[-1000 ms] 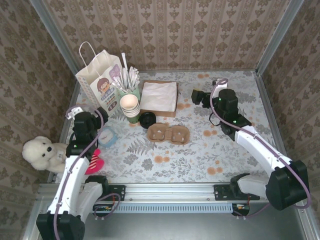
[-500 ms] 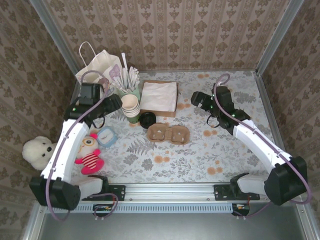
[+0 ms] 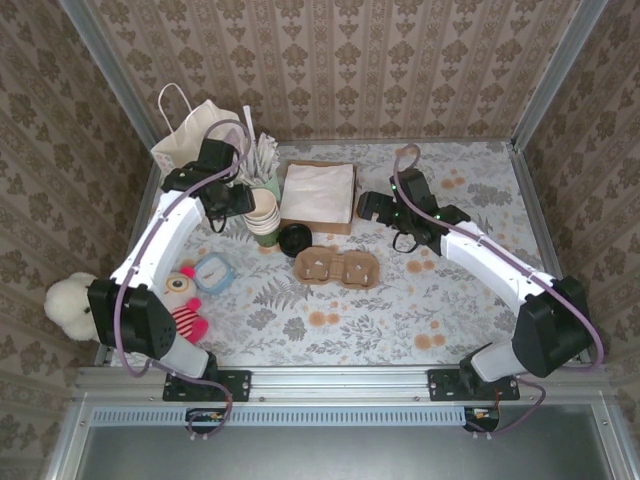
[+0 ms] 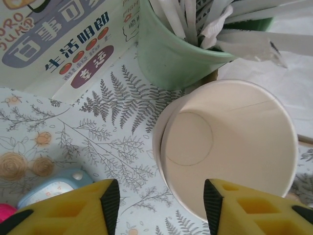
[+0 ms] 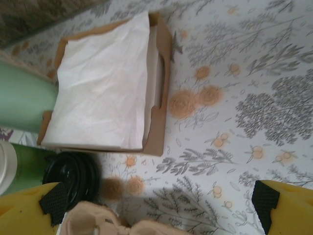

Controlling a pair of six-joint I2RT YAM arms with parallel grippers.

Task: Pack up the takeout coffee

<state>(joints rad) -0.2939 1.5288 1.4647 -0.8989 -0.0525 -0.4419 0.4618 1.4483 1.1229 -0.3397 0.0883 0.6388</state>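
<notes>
Ok, near→far: cup carrier (image 3: 337,267) first, stack of black cup lids on surface just behind it, ungripped. R claw (image 5: 156,198) wide open, empty, near it. L claw (image 4: 161,196) part open astride wall of lidless cup stack (image 4: 230,147). Risk: clamps wrong cup, or tips stack into straw cup (image 4: 171,54) behind.
</notes>
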